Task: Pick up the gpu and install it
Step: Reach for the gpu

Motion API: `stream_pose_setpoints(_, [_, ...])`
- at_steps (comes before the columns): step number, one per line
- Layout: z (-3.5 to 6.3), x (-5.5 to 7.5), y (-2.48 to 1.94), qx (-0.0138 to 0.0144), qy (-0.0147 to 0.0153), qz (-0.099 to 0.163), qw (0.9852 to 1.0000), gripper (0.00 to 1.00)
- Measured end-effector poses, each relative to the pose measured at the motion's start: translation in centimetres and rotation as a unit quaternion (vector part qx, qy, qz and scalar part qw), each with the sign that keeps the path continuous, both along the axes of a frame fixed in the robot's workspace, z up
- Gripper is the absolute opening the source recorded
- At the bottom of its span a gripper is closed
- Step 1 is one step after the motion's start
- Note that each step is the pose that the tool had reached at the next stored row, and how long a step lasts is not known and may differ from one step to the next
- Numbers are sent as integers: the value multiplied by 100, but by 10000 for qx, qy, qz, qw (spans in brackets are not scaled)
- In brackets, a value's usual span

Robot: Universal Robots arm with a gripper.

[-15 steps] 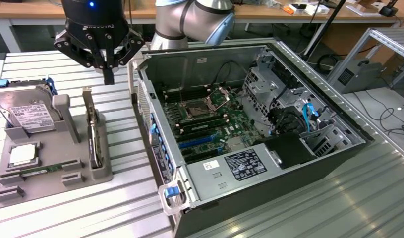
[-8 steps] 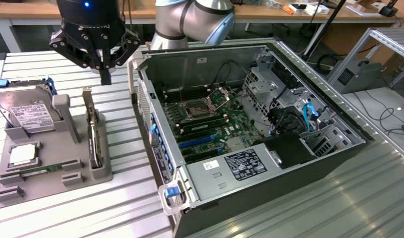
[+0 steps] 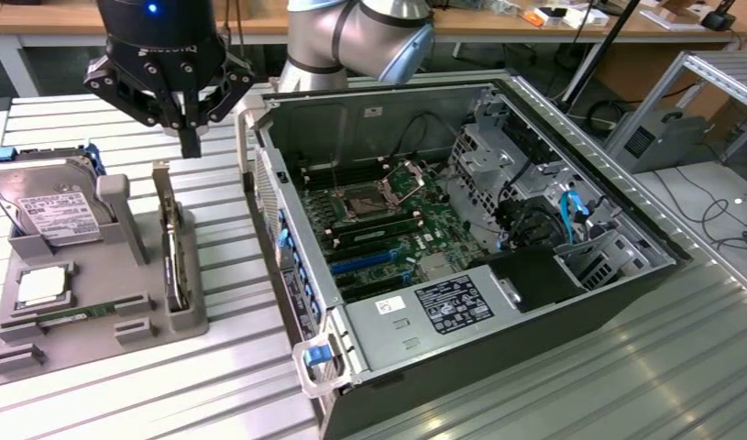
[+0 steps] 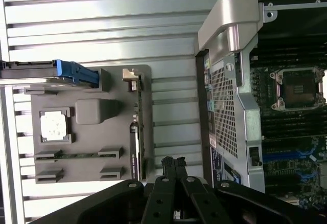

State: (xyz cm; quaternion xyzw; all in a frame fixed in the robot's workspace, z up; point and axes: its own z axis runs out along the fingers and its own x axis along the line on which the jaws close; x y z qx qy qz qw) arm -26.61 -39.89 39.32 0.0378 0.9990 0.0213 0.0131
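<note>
Both fingers (image 3: 190,130) pressed together, near gpu (image 3: 168,249) standing in holder (image 3: 86,344)

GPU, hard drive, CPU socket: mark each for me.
gpu (image 3: 170,261), exterior view, middle of the card's upper edge.
hard drive (image 3: 53,213), exterior view, on its white label.
CPU socket (image 4: 299,88), wrist view, centre of the socket.

One grey tray (image 3: 98,346) carries four parts: one hard drive (image 3: 49,206) at a corner, one square silver chip (image 3: 40,287), one thin green stick (image 3: 80,314), and one gpu (image 3: 169,257) on edge along one side. One open computer case (image 3: 288,229) lies on the worktop (image 3: 226,385) beside the tray, and one gripper (image 3: 190,137) hangs above.
</note>
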Motion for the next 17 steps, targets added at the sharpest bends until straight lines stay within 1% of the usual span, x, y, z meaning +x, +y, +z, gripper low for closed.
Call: stream_pose_setpoints(17, [0,-163,0,0,0,0,10000,11])
